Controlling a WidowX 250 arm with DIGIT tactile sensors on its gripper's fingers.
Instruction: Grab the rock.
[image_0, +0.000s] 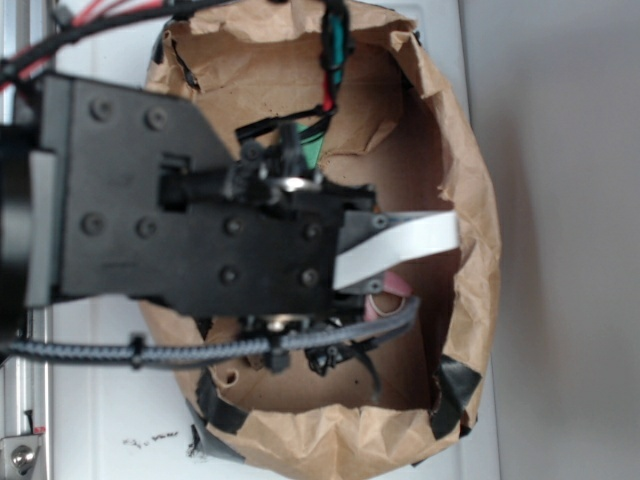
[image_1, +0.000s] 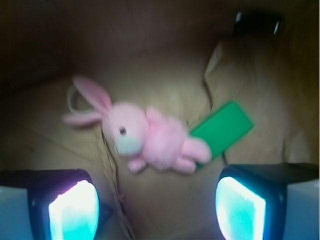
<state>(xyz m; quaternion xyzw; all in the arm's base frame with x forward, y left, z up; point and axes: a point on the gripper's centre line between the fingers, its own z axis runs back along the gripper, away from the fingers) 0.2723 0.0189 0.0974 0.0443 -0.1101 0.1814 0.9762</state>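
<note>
Gripper (image_1: 157, 200): jaws spread wide and empty; the two fingers (image_1: 72, 207) sit at the bottom corners of the wrist view, nothing between them but bare paper.

Just ahead of the fingers: a pink plush bunny (image_1: 145, 137) lies on its side on the creased brown floor, roughly centred between the jaw lines, head toward the left finger, feet toward the right.

Ahead and to the right: a green rectangular block (image_1: 222, 129) lies flat, one end tucked against the bunny's feet, touching or nearly so.

Further out: the paper wall rises into shadow; a dark glossy patch (image_1: 257, 22) shows at the far upper right, too blurred to name.

Enclosure: the exterior view shows the arm (image_0: 200, 220) reaching down into a crumpled brown paper bag (image_0: 480, 240) patched with black tape, its bulk hiding most of the floor.

Rock: not visible in either view; no dark stone shows anywhere near the fingers, so it is likely outside the wrist camera's field or hidden under the arm.

Step in hand: searching and approach; no grasp begun.

Next move calls for: shifting the gripper to bring the rock into sight, keeping the jaws apart, and steering clear of the bunny directly ahead, which is an easy wrong pick.
</note>
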